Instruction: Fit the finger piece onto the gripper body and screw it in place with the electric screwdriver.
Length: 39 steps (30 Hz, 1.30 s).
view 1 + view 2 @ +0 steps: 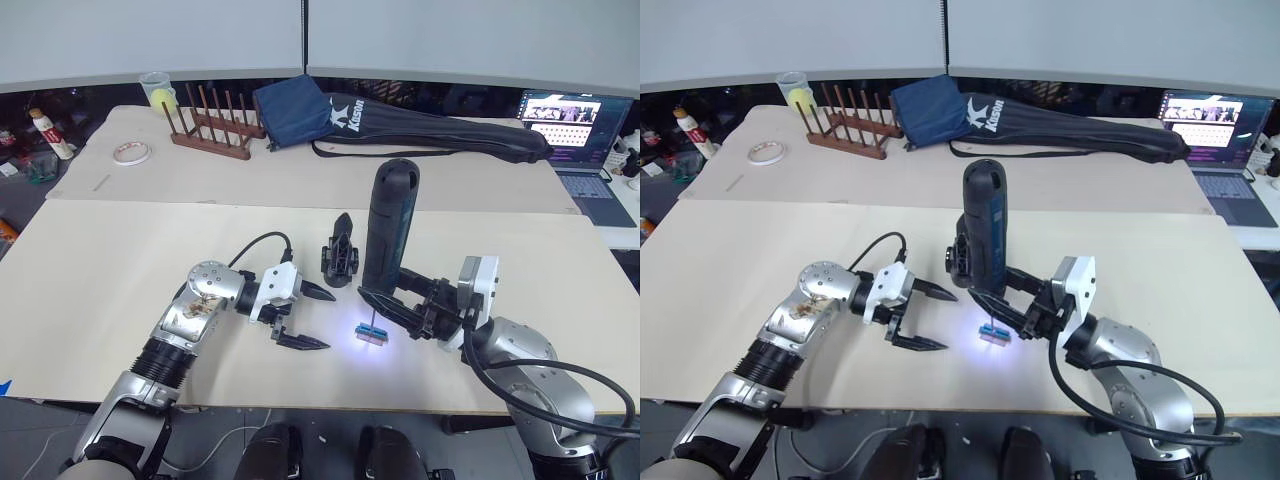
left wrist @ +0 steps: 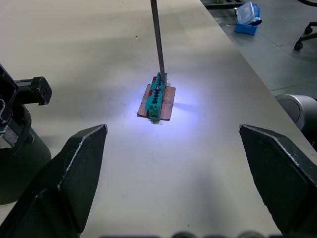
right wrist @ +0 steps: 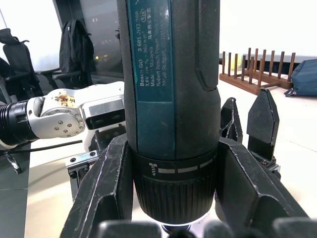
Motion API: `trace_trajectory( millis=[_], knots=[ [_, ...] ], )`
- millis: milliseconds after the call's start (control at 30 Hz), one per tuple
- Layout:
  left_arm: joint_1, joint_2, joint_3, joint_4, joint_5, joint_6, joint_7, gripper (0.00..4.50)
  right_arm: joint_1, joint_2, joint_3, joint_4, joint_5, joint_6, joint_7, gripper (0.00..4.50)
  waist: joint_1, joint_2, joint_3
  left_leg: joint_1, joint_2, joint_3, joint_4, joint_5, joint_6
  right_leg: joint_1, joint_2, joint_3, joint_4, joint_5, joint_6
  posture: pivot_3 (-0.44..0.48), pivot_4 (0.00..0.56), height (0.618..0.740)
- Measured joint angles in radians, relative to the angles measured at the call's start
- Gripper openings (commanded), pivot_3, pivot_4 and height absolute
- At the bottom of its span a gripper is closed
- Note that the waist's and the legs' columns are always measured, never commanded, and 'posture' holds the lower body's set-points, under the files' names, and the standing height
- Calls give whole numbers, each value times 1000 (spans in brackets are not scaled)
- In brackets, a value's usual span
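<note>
Left gripper (image 1: 300, 318): held low just left of the electric screwdriver (image 1: 390, 225), fingers spread wide, nothing gripped | Right gripper (image 1: 392, 300): clamped around the electric screwdriver's lower barrel, tool kept upright, bit pointed down | Right forearm: extended in from the screwdriver's right side

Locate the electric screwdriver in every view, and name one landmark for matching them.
Left eye: thick dark blue-black electric screwdriver upright, centre right, in the right pincer.
Right eye: upright at centre.
Left wrist: just its thin metal bit, top centre.
Right wrist: barrel fills the centre.
Landmark: small green rectangular block lit under the bit.
</note>
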Motion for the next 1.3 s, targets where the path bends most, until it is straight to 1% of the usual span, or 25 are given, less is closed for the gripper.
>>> trace_trajectory(
  millis=[533,1300],
  knots=[
    [-10,-16,-1,64,26,-48,-9,4500,-4,0,-1,17,0,-1,-1,1931,0,0,0,0,0,0,0,0,0,0,0,0,0,0,0,0,150,730],
    [-10,-18,-1,65,31,-67,-11,4500,-11,0,-2,37,-2,-21,-1,1931,0,0,0,0,0,0,0,0,0,0,0,0,0,0,0,0,150,730]
  ],
)
